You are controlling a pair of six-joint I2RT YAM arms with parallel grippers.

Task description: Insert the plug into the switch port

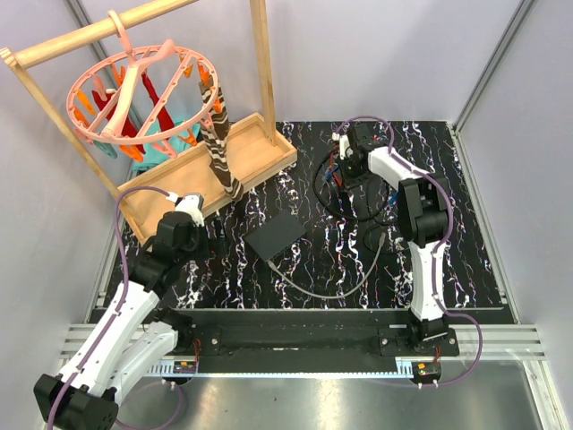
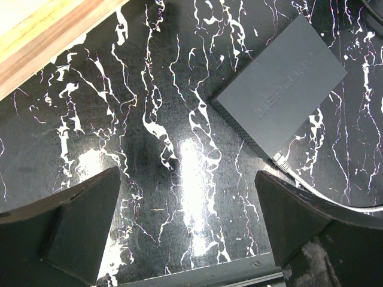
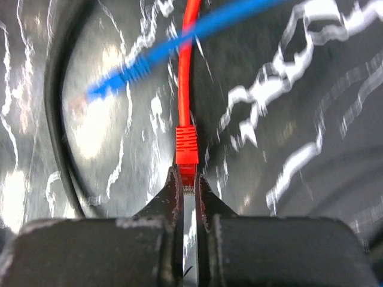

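My right hand (image 3: 188, 179), reaching to the far side of the black marbled worktop (image 1: 466, 260), is clenched on the small red network plug (image 3: 187, 152). I judge I should keep the plug square, then carry it to the flat matte black switch box (image 1: 277, 233) mid-worktop, well apart, aligning it with the port edge (image 2: 242, 128). My left hand (image 2: 188, 203) hovers released near the box.
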